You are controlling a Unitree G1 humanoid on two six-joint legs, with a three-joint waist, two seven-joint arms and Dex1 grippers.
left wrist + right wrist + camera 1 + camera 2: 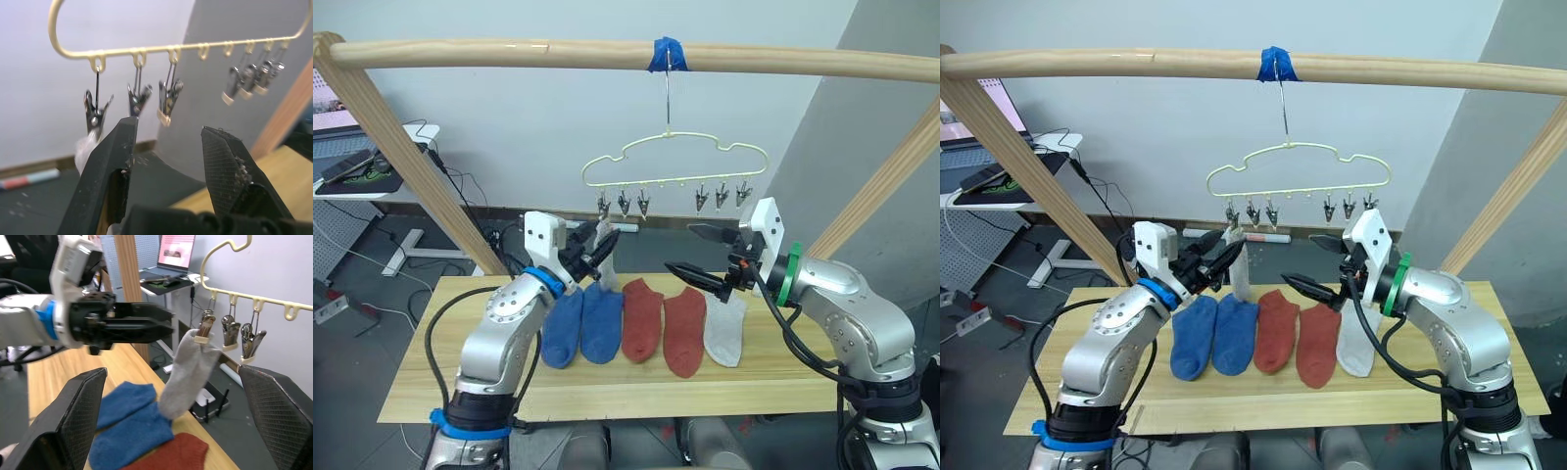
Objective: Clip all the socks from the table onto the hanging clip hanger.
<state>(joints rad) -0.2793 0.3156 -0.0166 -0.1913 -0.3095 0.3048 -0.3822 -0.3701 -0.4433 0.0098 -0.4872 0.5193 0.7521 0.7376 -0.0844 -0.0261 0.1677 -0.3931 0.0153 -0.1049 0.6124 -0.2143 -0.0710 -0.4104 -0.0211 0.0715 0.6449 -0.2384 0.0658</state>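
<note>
The pale yellow-green clip hanger (675,159) hangs by its hook from the pole, with a row of metal clips (643,204) under it. One light grey sock (1240,269) dangles from the leftmost clip. My left gripper (599,251) is open right beside that sock, just below the clips, and its fingers (110,161) hold nothing. On the table (460,392) lie two blue socks (579,328), two rust-red socks (664,323) and a grey sock (726,328) in a row. My right gripper (700,255) is wide open and empty above the red and grey socks.
A round wooden pole frame (509,54) spans the top, with blue tape (668,54) at the hook and slanted legs at both table ends. A desk with a laptop (352,162) and floor cables lie behind at the left.
</note>
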